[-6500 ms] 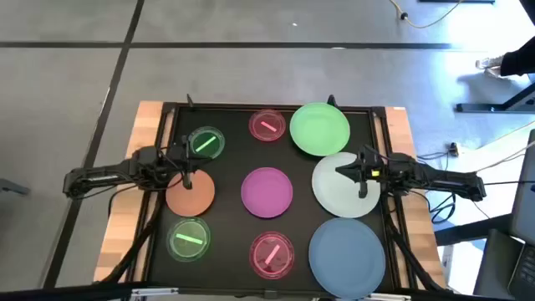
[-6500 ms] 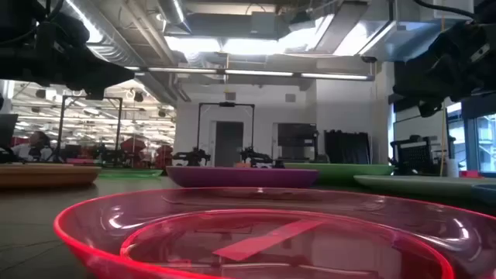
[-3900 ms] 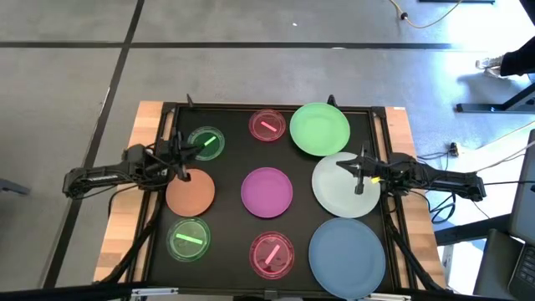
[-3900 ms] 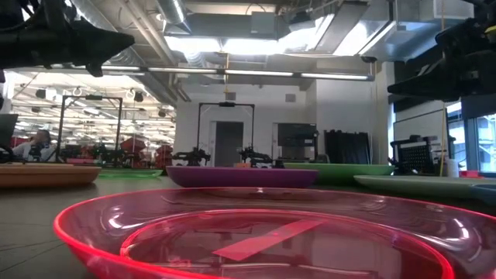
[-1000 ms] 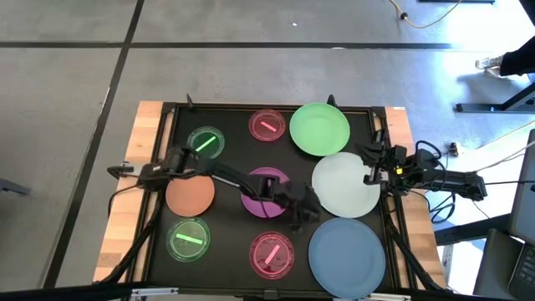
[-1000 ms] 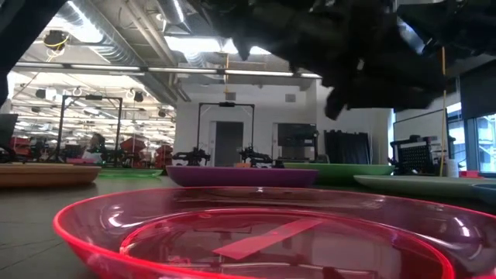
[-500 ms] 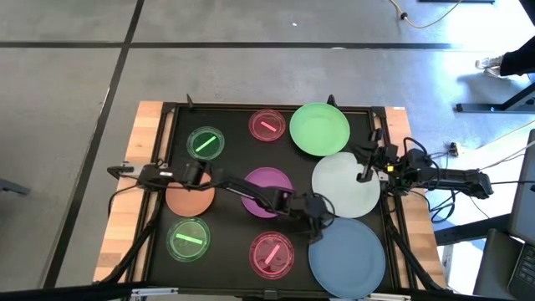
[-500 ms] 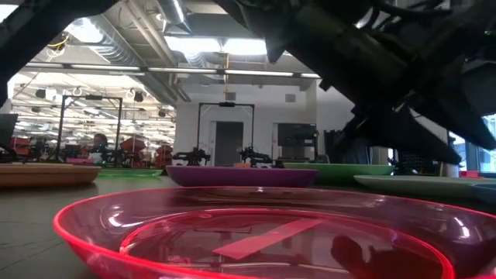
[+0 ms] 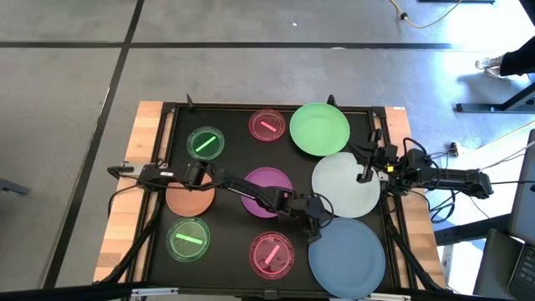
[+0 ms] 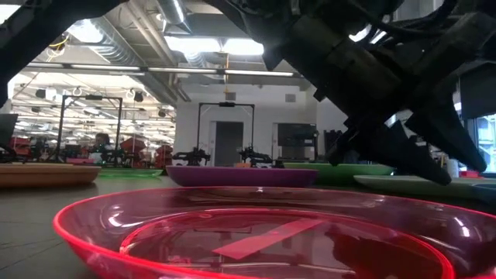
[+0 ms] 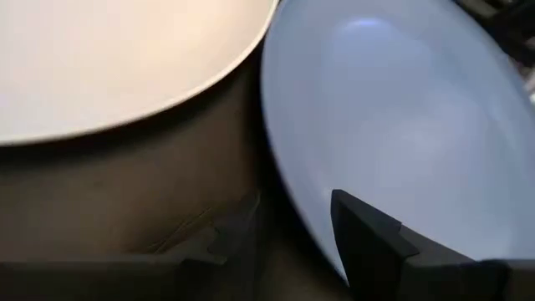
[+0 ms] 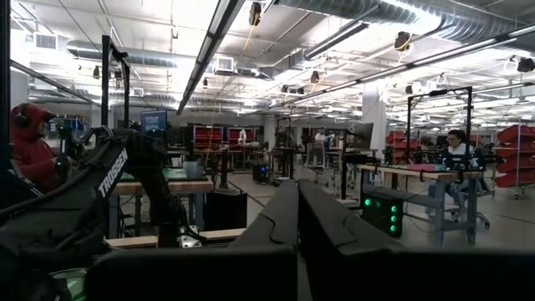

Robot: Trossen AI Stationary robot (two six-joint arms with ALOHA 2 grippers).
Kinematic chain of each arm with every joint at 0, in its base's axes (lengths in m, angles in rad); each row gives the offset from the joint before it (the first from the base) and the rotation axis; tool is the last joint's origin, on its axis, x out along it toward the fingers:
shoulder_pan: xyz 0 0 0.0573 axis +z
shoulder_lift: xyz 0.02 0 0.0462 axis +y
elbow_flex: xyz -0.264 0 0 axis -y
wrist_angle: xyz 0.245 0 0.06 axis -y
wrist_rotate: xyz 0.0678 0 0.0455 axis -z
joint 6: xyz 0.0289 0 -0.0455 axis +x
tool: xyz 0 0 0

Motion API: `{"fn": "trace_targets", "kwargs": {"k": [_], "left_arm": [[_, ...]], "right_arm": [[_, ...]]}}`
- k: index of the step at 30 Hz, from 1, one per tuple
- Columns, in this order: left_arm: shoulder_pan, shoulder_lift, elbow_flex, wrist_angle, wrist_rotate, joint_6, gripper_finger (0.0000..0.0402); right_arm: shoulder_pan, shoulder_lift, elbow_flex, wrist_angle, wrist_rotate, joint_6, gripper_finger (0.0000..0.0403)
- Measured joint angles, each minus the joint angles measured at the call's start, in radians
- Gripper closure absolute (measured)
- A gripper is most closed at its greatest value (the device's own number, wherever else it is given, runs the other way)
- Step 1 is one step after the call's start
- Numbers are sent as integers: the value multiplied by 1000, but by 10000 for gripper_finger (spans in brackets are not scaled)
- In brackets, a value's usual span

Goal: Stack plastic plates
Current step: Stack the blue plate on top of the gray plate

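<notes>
Blue plate (image 11: 393, 125) rim (straddled) by left pincer (image 11: 284, 234).

Floor (image 9: 251, 75): grey concrete, crossed by dark seam lines. Table (image 9: 138, 180): light wood edges showing either side of a black mat (image 9: 230, 142). Ceiling (image 12: 276, 33): exposed silver ducts and long strip lights, bright. Room beyond: open workshop with benches (image 12: 401, 171), black frames, red shelving. Seated person (image 12: 29, 155) in a red hooded top at the side.
</notes>
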Motion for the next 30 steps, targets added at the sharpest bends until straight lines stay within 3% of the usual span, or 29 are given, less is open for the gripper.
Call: {"fn": "trace_targets", "kwargs": {"k": [10, 21, 30], "left_arm": [[-7, 17, 0, 40, -11, -3, 260], [23, 66, 0, 90, 134, -77, 264], [22, 68, 0, 96, 121, -56, 339]], "right_arm": [[0, 0, 0, 1, 0, 0, 400], [0, -1, 0, 7, -1, -3, 400], [0, -1, 0, 2, 0, -26, 400]]}}
